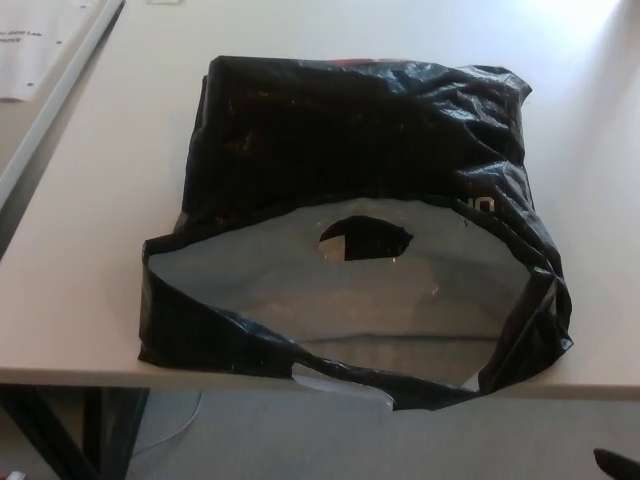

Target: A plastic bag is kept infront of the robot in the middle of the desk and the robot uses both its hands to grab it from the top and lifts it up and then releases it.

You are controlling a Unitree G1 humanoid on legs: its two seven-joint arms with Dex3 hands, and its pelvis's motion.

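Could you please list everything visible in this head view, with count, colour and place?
plastic bag: one, black with a grey inner lining, lying in the middle of the desk, mouth open toward the near edge and slightly overhanging it
handle cut-out: one, in the bag's grey upper flap
desk: one, pale beige, filling most of the view
paper sheet: one, white, top left corner on a neighbouring surface
floor: grey, below the desk edge
dark object: one, black, bottom right corner, possibly part of the robot; too little shows to tell
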